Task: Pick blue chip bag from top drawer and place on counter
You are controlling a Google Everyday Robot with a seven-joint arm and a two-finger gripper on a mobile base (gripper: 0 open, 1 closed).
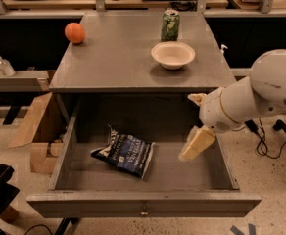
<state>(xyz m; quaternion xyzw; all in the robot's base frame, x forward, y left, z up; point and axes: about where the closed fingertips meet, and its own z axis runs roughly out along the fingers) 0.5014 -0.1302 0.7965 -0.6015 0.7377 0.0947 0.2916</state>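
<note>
The blue chip bag (pixel 125 152) lies flat in the left-middle of the open top drawer (pixel 143 203), crinkled, white lettering up. The counter (pixel 118 62) is the grey cabinet top just behind the drawer. My gripper (pixel 196 145) hangs from the white arm (pixel 260 94) that reaches in from the right. It is over the right part of the drawer, well to the right of the bag and not touching it. It holds nothing that I can see.
On the counter stand a white bowl (pixel 172 54), a green drink can (pixel 170 25) and an orange (pixel 74 33) at the far left. A cardboard box (pixel 37 131) lies on the floor left of the drawer. Cables (pixel 265 141) lie at the right.
</note>
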